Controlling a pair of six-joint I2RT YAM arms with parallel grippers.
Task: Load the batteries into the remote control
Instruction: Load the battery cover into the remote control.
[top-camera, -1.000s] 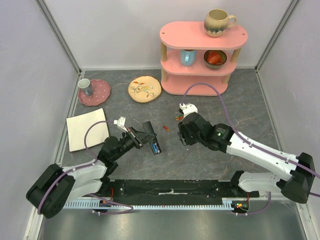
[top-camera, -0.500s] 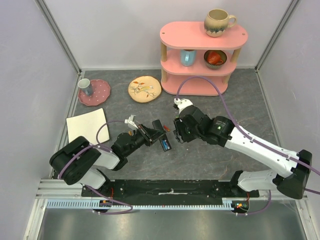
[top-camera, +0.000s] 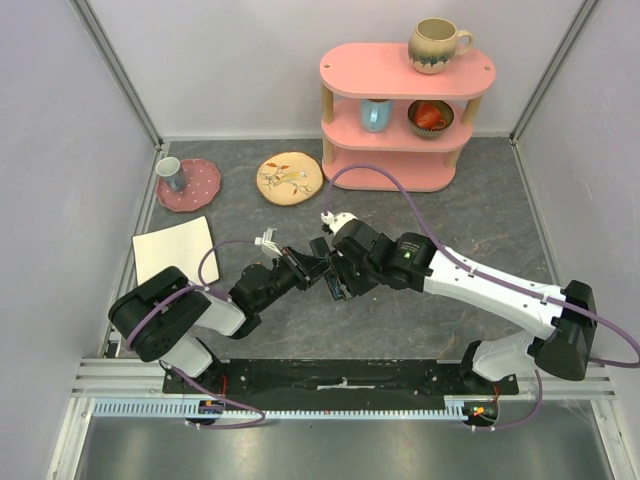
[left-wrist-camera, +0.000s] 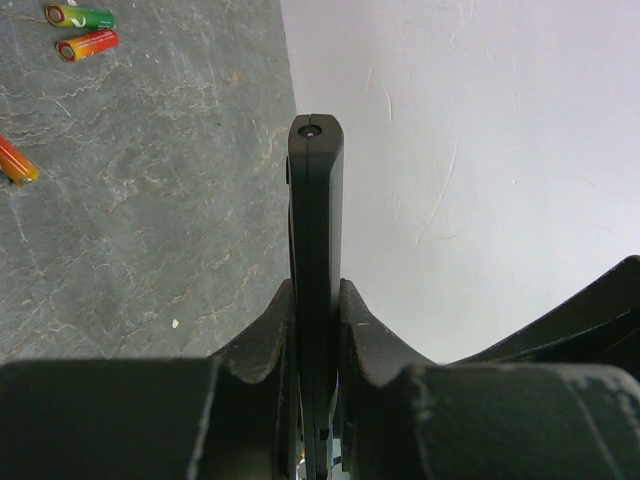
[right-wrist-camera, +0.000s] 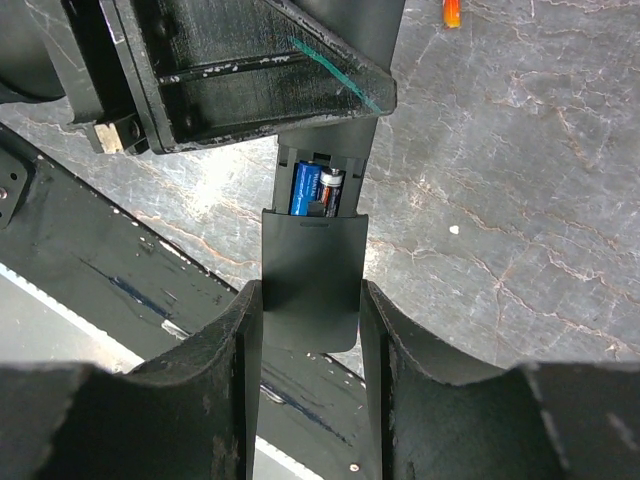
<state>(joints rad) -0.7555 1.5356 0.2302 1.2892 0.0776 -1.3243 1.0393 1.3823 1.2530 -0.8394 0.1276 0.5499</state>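
Pinches the remote control (left-wrist-camera: 316, 230) edge-on with the left fingers (left-wrist-camera: 262, 335), pressed tight on both flat faces, tip out over the bare grey desk (left-wrist-camera: 150, 220). Meets it mid-desk from the other side with the right fingers (right-wrist-camera: 232, 360), part spread and snug against the long edges of a short black cover (right-wrist-camera: 310, 280) at the remote's open end. Shows two batteries (right-wrist-camera: 303, 190) seated side by side in the bay just above the cover's rim, one blue, one dark. Leaves loose batteries (left-wrist-camera: 85, 17) on the desk at the top-left of the left wrist view: green and red-orange close together, another orange one apart at the frame edge.

Hangs toward the near half of the desk, with the black base rail (right-wrist-camera: 110, 265) showing past the cover in the right wrist view. Sits well apart from both side walls, the pink shelf (top-camera: 405, 110), the floral plate (top-camera: 288, 178) and the white square plate (top-camera: 172, 258). Plenty of open desk behind the right arm and between the fingers and the shelf.
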